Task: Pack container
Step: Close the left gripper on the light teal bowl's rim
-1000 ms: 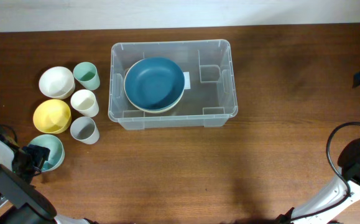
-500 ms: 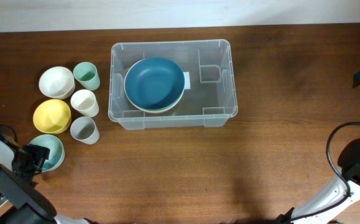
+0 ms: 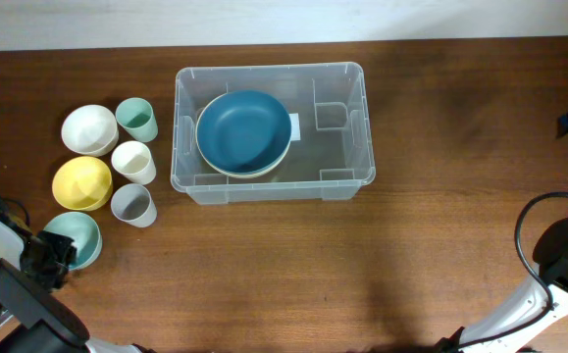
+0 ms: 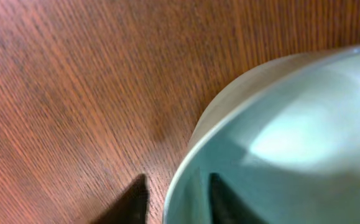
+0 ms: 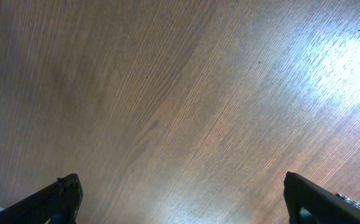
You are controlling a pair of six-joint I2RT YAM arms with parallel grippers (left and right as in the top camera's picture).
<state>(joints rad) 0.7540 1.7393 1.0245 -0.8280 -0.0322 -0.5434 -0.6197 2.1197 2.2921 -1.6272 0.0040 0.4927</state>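
Nearest the robot, the left gripper (image 4: pixel 176 190) is straddling the rim of the pale green bowl (image 3: pixel 79 235), one finger outside the wall and one inside. The gap is narrow, but I cannot tell whether the pads are pressing. The right gripper (image 5: pixel 181 182) is hanging spread wide over the bare wooden table (image 3: pixel 264 275), holding nothing. Beyond the bowl, a grey cup (image 3: pixel 133 206), yellow bowl (image 3: pixel 81 182), white cup (image 3: pixel 133 162), white bowl (image 3: pixel 89 129) and green cup (image 3: pixel 137 120) are standing together. Farther back the container (image 3: pixel 367 127) is sitting upright at mid-table, well apart from the left gripper, with a dark blue bowl (image 3: pixel 242 132) lying in its left part. The step in hand looks like picking up the pale green bowl. Next is calling for a firm pinch, a lift clear of the grey cup, and a carry over the container's rim.
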